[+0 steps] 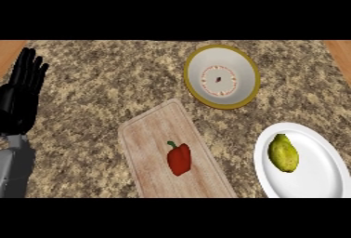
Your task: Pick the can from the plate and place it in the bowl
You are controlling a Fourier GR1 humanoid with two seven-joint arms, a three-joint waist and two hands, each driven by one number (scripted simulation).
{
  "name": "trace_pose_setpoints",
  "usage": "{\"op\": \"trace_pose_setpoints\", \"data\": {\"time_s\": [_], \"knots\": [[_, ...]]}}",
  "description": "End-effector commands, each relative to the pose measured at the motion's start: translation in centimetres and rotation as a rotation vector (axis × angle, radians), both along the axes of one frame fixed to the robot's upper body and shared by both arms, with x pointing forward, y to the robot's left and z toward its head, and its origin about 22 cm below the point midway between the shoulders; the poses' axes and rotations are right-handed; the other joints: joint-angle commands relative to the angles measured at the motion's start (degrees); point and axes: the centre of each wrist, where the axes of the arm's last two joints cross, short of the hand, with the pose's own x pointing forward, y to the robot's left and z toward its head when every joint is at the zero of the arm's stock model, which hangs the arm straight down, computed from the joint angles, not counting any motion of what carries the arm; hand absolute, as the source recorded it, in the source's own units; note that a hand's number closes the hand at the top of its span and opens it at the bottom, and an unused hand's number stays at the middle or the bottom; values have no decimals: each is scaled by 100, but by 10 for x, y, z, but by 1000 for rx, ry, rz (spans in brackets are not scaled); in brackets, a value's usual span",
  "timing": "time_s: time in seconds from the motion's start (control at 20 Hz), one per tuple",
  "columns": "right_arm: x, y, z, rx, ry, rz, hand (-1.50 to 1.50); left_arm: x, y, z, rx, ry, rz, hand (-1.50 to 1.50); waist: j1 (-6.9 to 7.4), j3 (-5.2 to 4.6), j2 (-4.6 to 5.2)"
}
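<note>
My left robot hand (21,90) is black, and it rests at the left edge of the speckled brown stone surface (103,79). Its fingers are straight and point up — it is open and holds nothing. My grey forearm (15,169) comes up from below it. My right robot hand does not show at all.

Far from my hand, near the top, sits a round white bowl with a yellow rim (221,76). It has a ring of small red marks inside and a dark spot in the middle.

At the lower right is a round white plate (322,176). On the plate lies a bumpy yellow-green fruit that looks like a pear (283,153) — I see no can on it, or anywhere else.

Between my hand and the plate lies a pale wooden cutting board (151,135), set at a slant. A red bell pepper with a green stem (179,158) lies on the board, towards its lower part. The bowl, the board and the plate do not touch each other.
</note>
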Motion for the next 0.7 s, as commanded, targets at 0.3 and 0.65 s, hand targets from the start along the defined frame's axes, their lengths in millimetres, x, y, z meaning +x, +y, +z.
{"op": "trace_pose_setpoints", "data": {"time_s": [0.3,0.65], "knots": [[61,97,53,116,106,201,150,-14,6,-10,3,27,16,0,-125,-13,-56],[95,180,33,63,177,253,150,-16,5,-19,1,2,25,0,-112,-8,-30]]}}
